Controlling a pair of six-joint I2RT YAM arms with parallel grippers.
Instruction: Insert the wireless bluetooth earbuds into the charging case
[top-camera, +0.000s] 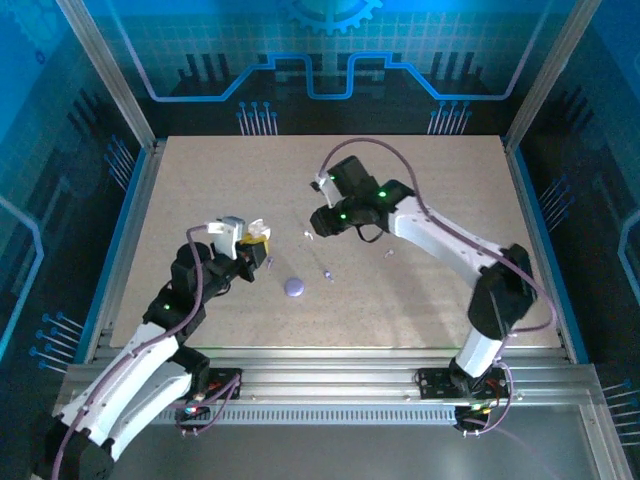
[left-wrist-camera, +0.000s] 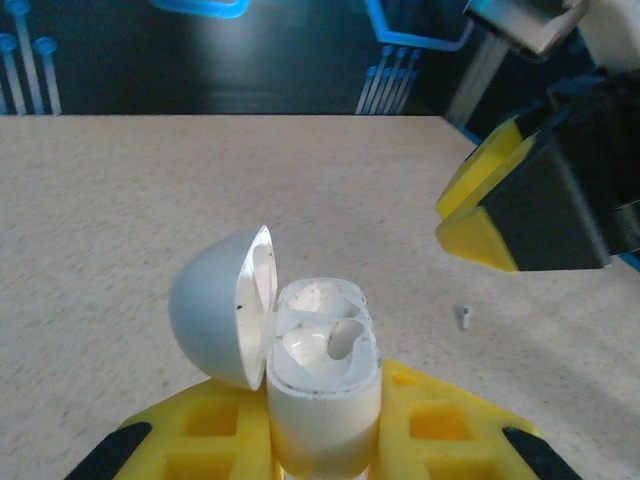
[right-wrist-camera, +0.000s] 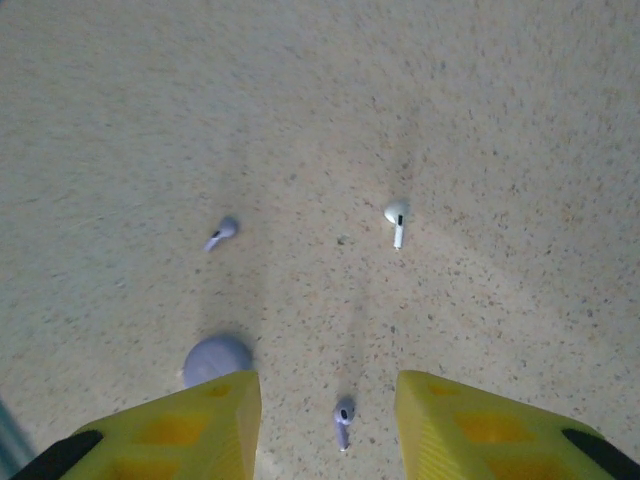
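The left fingers (left-wrist-camera: 430, 420) are clamped on the white case (left-wrist-camera: 322, 400), held upright with its lid (left-wrist-camera: 215, 300) swung open leftwards, while the right fingers (right-wrist-camera: 200, 425) hang parted and empty over the desk (right-wrist-camera: 500, 120), a purple earbud (right-wrist-camera: 341, 418) lying below their gap, stem toward the wrist, and a white earbud (right-wrist-camera: 397, 218) beyond, stem likewise.

The beige speckled tabletop (top-camera: 200, 190) stood inside blue-lit walls (top-camera: 450, 50) printed with bright circuit lines, between aluminium corner posts (top-camera: 105, 70).
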